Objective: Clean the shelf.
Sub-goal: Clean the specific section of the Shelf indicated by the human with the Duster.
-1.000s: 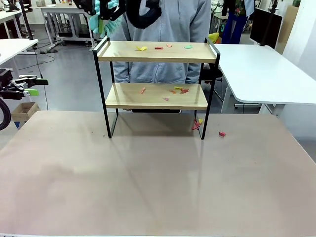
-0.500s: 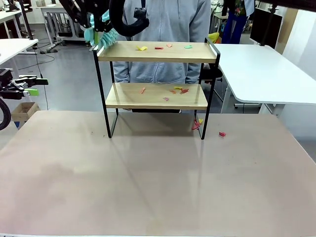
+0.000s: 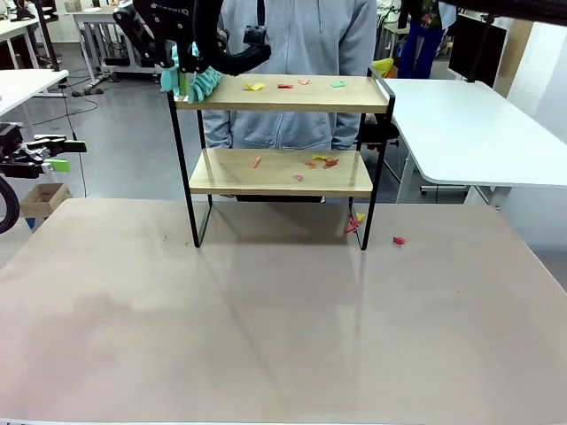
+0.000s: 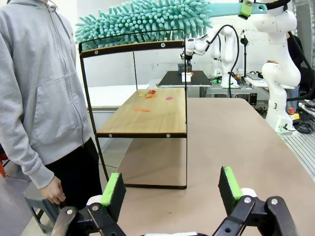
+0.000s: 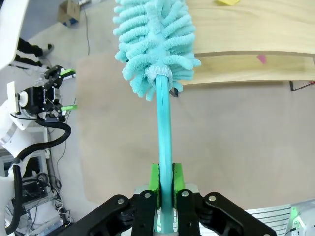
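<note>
The shelf (image 3: 266, 185) stands at the far side of the table, with coloured paper scraps (image 3: 284, 86) on its top board and more scraps (image 3: 319, 161) on the lower board. My right gripper (image 3: 174, 55), reaching across from the right, is shut on the handle of a teal fluffy duster (image 3: 197, 84). The duster's head lies at the left end of the top board. In the right wrist view the right gripper (image 5: 166, 184) clamps the handle and the duster head (image 5: 152, 44) overhangs the board's edge (image 5: 256, 24). My left gripper (image 3: 58, 156) hangs open off the table's left; its view shows the left gripper (image 4: 171, 189), the shelf (image 4: 147, 115) and the duster (image 4: 147, 19).
A person in a grey hoodie (image 3: 292, 35) stands right behind the shelf, a hand (image 4: 53, 192) hanging beside it. A few scraps (image 3: 353, 223) lie on the table (image 3: 283, 336) by the shelf's right leg, one (image 3: 399, 240) farther right. A white table (image 3: 478, 133) stands at the right.
My right gripper has brought the duster down, from above the shelf's left corner onto the left end of the top board. The left arm has not moved.
</note>
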`<state>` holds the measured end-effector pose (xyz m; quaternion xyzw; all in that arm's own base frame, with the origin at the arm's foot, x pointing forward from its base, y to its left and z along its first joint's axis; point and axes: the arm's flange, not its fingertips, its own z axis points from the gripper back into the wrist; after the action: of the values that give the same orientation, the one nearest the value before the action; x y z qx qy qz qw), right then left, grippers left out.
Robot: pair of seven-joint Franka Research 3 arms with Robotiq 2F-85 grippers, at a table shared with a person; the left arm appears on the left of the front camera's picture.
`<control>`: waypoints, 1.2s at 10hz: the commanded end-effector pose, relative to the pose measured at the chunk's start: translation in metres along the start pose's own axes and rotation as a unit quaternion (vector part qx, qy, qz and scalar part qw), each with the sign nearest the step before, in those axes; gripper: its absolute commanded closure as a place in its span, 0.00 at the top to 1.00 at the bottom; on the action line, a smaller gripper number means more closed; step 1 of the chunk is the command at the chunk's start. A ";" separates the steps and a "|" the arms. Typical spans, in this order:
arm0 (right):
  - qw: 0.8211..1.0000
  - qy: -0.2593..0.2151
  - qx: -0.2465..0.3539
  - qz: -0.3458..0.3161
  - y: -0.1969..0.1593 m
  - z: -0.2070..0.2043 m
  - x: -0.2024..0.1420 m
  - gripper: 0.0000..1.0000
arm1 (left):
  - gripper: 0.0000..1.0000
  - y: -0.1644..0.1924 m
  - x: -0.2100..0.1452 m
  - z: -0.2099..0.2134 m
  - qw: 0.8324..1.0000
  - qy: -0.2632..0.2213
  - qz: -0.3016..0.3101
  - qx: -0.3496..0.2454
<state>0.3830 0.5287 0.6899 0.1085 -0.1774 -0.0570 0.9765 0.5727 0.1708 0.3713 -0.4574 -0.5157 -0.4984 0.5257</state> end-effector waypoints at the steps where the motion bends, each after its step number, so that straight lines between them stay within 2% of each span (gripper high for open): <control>1: 1.000 -0.004 0.003 0.000 0.000 0.003 0.001 0.13 | 1.00 -0.001 0.003 0.000 1.000 -0.001 -0.004 0.000; 4: 1.000 0.000 0.000 0.000 0.000 0.000 0.000 0.13 | 1.00 -0.001 0.003 0.000 1.000 -0.001 -0.004 0.000; 6: 1.000 0.027 0.001 0.000 -0.037 -0.003 0.011 0.13 | 1.00 -0.001 0.003 0.000 1.000 -0.001 -0.004 0.000; 9: 0.999 0.041 -0.002 -0.020 -0.083 -0.015 0.020 0.13 | 1.00 -0.001 0.003 0.000 1.000 -0.001 -0.004 0.000; 12: 0.998 0.041 -0.002 -0.056 -0.151 -0.014 0.032 0.13 | 1.00 -0.001 0.003 0.000 1.000 -0.001 -0.004 0.000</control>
<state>0.4251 0.4175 0.6683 0.1056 -0.1334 -0.1053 0.9798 0.5727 0.1710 0.3713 -0.4573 -0.5158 -0.4984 0.5257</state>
